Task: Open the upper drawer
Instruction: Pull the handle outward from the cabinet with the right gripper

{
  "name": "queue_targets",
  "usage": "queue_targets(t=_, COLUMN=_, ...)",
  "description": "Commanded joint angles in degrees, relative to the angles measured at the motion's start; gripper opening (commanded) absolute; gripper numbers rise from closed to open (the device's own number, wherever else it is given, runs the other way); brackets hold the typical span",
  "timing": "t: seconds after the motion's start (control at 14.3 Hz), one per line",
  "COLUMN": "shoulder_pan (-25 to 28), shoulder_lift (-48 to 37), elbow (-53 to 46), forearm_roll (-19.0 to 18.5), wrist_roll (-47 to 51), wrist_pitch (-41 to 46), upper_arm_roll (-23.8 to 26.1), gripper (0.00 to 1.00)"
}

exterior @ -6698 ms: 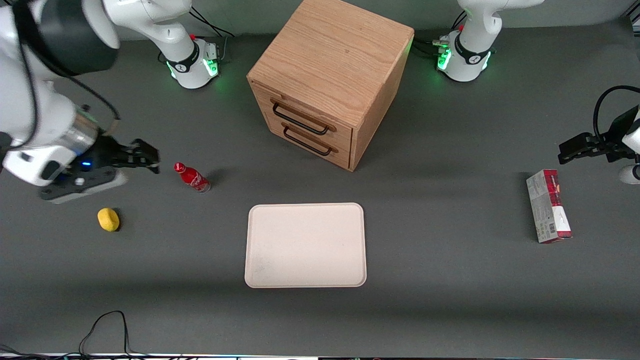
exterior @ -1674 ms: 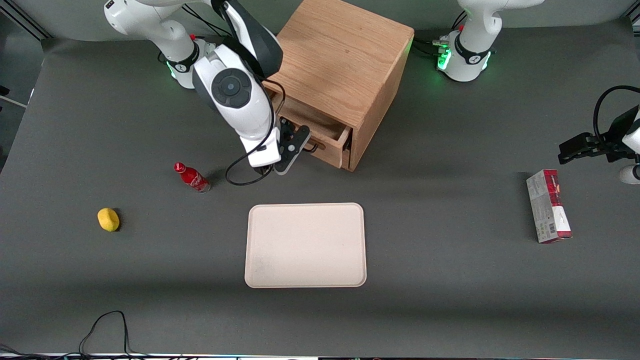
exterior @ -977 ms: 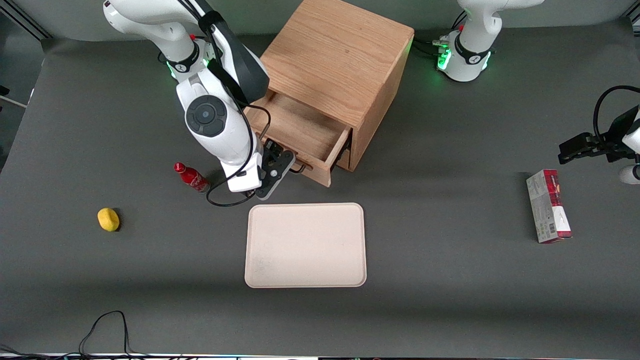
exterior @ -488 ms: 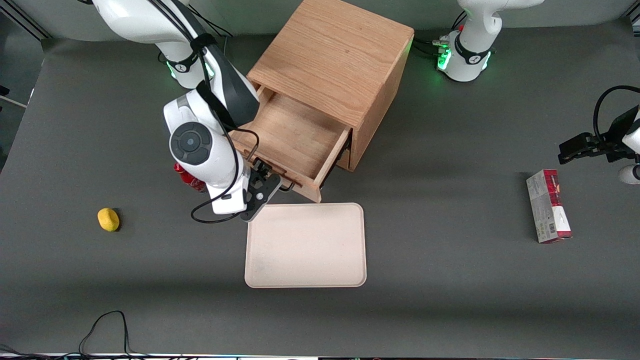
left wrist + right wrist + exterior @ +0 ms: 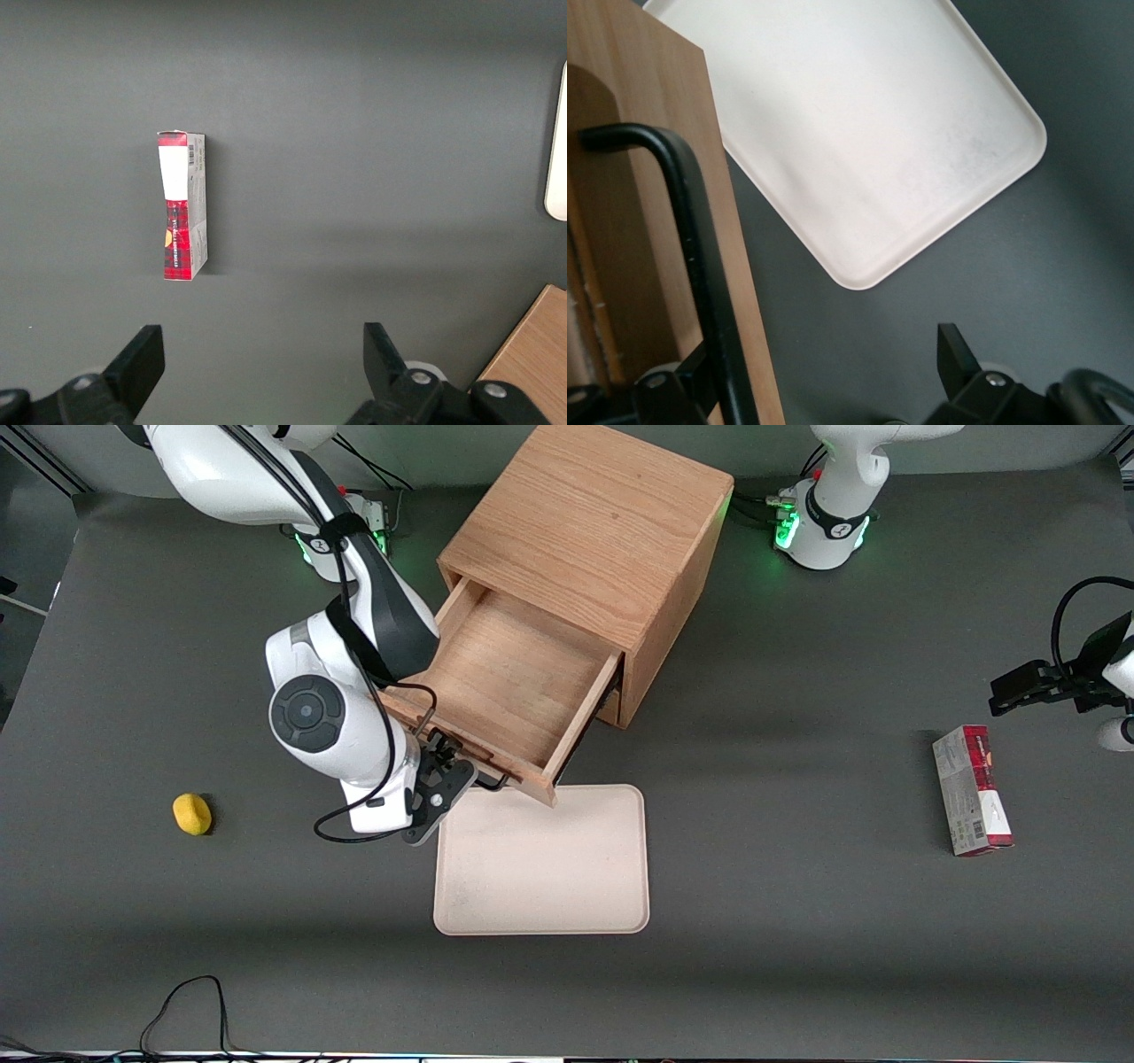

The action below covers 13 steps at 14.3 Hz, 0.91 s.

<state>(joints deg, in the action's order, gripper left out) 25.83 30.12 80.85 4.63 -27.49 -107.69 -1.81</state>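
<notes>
The upper drawer of the oak cabinet stands pulled far out, its inside bare. Its front edge reaches over the rim of the tray. My gripper is at the drawer's front, at its black wire handle. In the right wrist view the gripper is open, fingers wide apart. The handle runs between them, close against one finger, in front of the drawer front. The bottom drawer is hidden under the open one.
A beige tray lies nearer the front camera than the cabinet. A yellow lemon sits toward the working arm's end. A red and white box lies toward the parked arm's end.
The drawer, closed at first, has slid steadily out toward the front camera with my gripper at its handle. My arm now covers the red bottle.
</notes>
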Motion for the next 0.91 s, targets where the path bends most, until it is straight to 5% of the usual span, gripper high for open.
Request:
queue_targets(t=0.0, shoulder_pan=-1.1, shoulder_lift=2.5, elbow=-4.4, forearm_roll=-0.7, wrist_roll=-1.3, wrist_pitch=2.3, upper_arm_roll=0.2, gripper=1.00)
queue_targets(t=0.49, shoulder_pan=-1.6, shoulder_lift=2.7, elbow=-5.3, forearm_roll=-0.7, wrist_roll=-1.6, wrist_pitch=2.7, upper_arm_roll=0.3, gripper=1.00)
queue_targets(t=0.84, shoulder_pan=-1.5, shoulder_lift=2.0, elbow=-13.9, forearm_roll=-0.7, wrist_roll=-1.3, wrist_pitch=11.9, upper_arm_roll=0.3, gripper=1.00)
